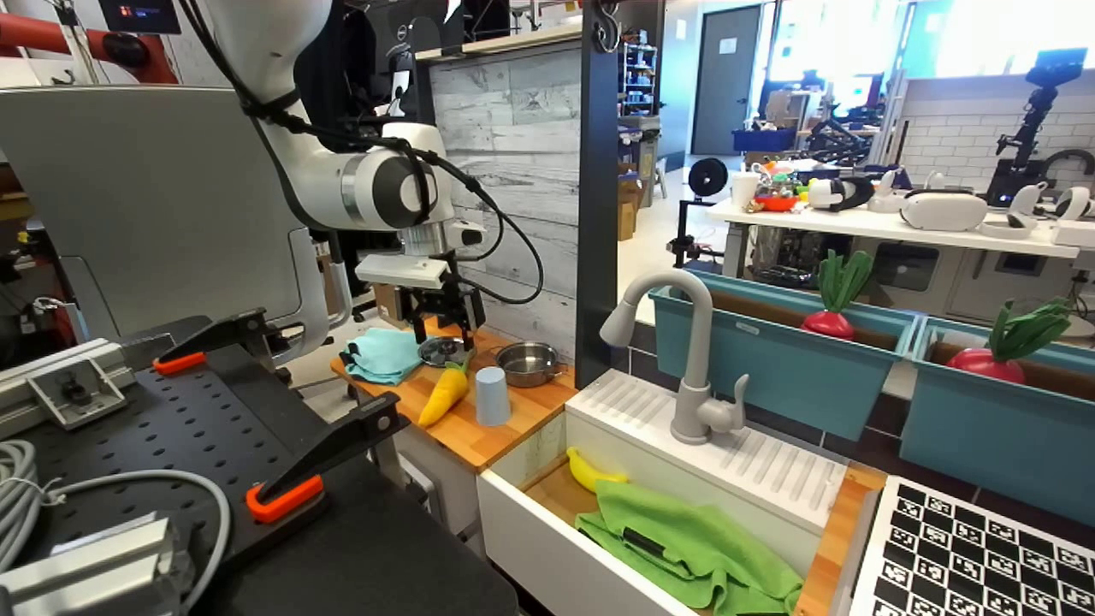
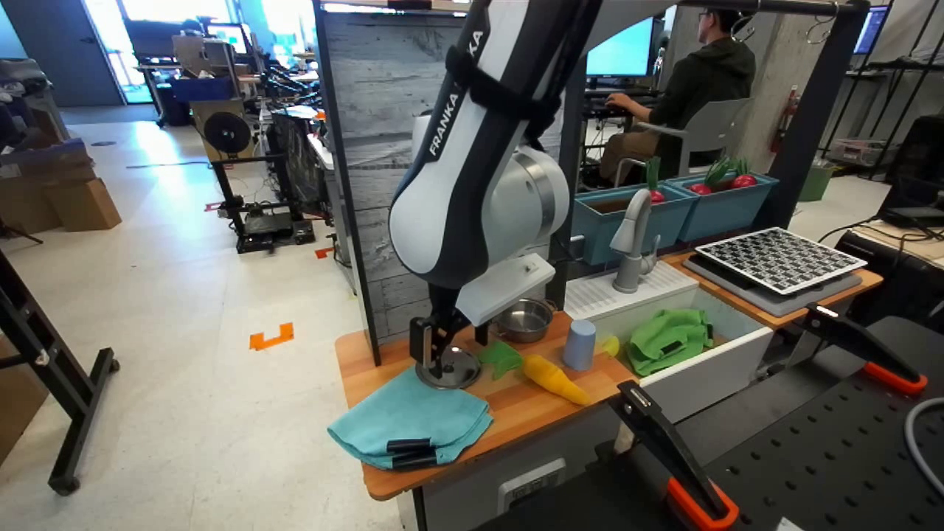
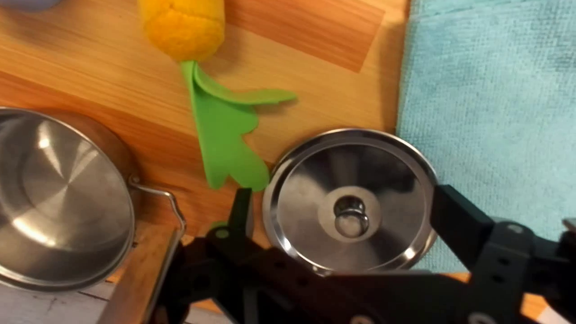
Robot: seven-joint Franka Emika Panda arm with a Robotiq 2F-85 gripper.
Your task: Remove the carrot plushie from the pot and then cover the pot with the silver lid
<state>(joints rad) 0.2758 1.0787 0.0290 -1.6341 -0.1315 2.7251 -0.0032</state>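
Note:
The carrot plushie (image 1: 445, 395) lies on the wooden counter outside the pot, also seen in an exterior view (image 2: 553, 378); its orange end and green leaves show in the wrist view (image 3: 184, 33). The pot (image 1: 528, 365) stands uncovered beside the wall panel; its bare inside shows in the wrist view (image 3: 67, 189). The silver lid (image 3: 351, 180) lies knob up, beside the teal cloth, also seen in an exterior view (image 2: 453, 371). My gripper (image 3: 344, 202) is open above the lid, its fingers at either side of it, the knob between them. It appears in both exterior views (image 1: 445, 335) (image 2: 459, 354).
A teal cloth (image 2: 413, 420) lies against the lid's side. A light-blue cup (image 1: 493, 396) stands between carrot and pot near the sink (image 1: 547, 547). The sink holds a green cloth (image 1: 693, 539) and a yellow banana toy (image 1: 592, 470). A wall panel (image 1: 513, 171) rises behind the pot.

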